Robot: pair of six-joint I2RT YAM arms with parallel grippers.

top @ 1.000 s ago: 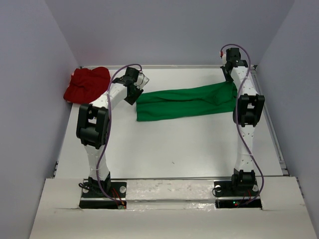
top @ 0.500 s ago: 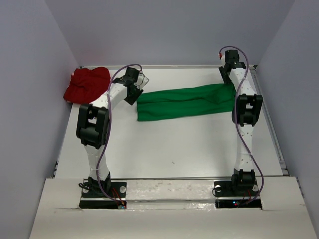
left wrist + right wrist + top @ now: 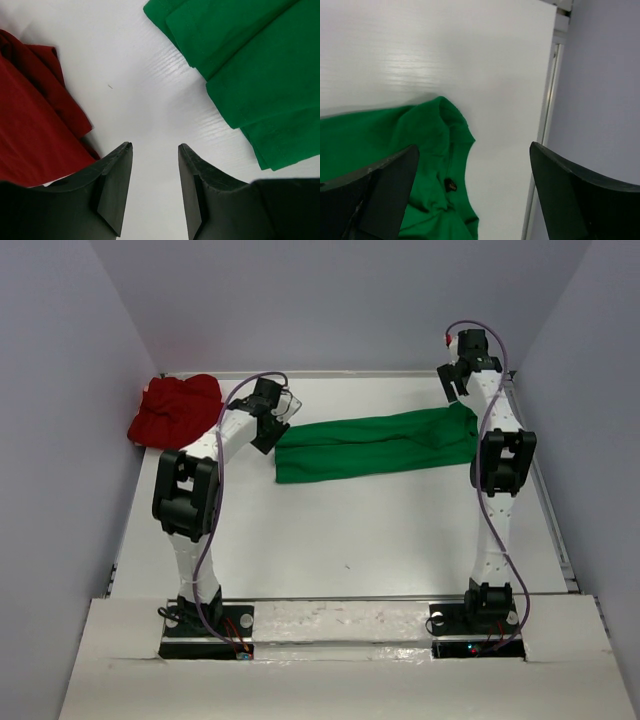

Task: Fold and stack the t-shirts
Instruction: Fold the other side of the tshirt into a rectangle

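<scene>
Left claw point(image 3: 155, 146) half open, fingers point(image 3: 116, 190) apart with nothing between them, only bare white table point(image 3: 140, 90) showing in the gap; not touching cloth as far as the wrist view shows. Just to the left of the left finger lies the red t-shirt point(image 3: 30, 130), a crumpled heap, its edge running right up to that finger. Ahead and to the right of the claw sits the near end of the green t-shirt point(image 3: 250, 65), folded over itself, several layered edges visible, a strip of table between it and the red one. Right claw point(image 3: 474, 146) wide open, both jaws far apart, holding nothing. Below it, between the jaws and toward the left one, is the other end of the green shirt, bunched, with a rounded neck-like edge and a small dark mark on the cloth. Beyond the right jaw, bare table, then a metal edge rail point(image 3: 552, 90) and the pale wall point(image 3: 600, 90). From the top view the green shirt stretches as a long narrow band from one claw to the other, across the far half of the table; the red heap is outside the left claw at the far left corner, well apart from the right claw. The shirts are not stacked.
</scene>
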